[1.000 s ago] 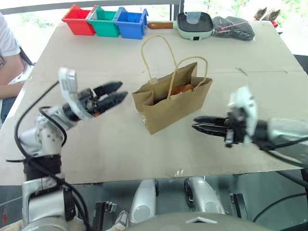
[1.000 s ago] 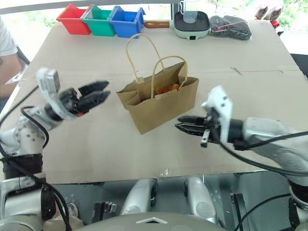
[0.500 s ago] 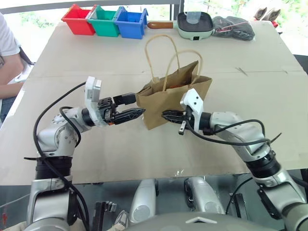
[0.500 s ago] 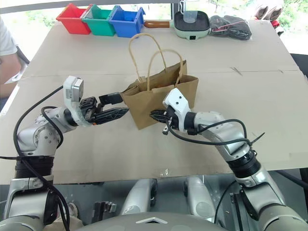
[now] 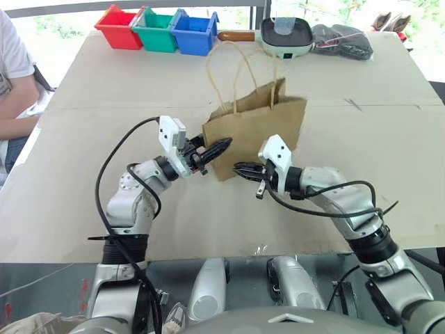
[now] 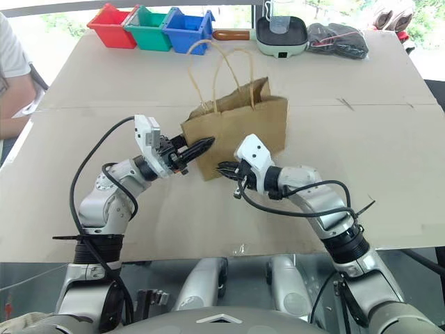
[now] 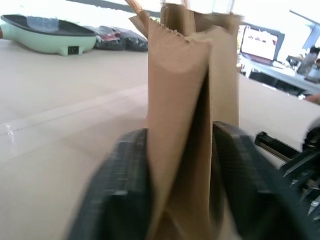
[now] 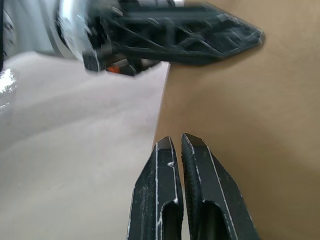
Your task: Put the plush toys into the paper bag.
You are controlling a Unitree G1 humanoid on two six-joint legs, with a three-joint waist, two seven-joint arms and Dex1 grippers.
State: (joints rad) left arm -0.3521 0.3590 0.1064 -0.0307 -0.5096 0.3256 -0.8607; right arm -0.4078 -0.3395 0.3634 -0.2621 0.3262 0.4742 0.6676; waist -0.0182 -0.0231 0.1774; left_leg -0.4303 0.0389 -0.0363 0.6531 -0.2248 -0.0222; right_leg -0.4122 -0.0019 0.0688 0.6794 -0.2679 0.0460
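The brown paper bag [image 5: 261, 129] stands upright mid-table, its two cord handles [image 5: 233, 66] looped above it. My left gripper [image 5: 221, 147] is shut on the bag's folded left side edge. In the left wrist view, that paper fold [image 7: 180, 100] sits between the two black fingers [image 7: 125, 175]. My right gripper [image 5: 238, 168] is shut with nothing in it, its tips right at the lower left of the bag's front face [image 8: 250, 110]. The plush toys are hidden.
Red [image 5: 119, 28], green [image 5: 154, 29] and blue [image 5: 195, 33] bins line the far edge. Beside them are a mint green pan [image 5: 285, 35] and a dark grey pouch [image 5: 341, 40]. A person [image 5: 14, 83] sits at the table's left side.
My left gripper has moved right and closed from wide open onto the bag's side edge. The right gripper came in to the bag's front earlier and has since stayed there, shut.
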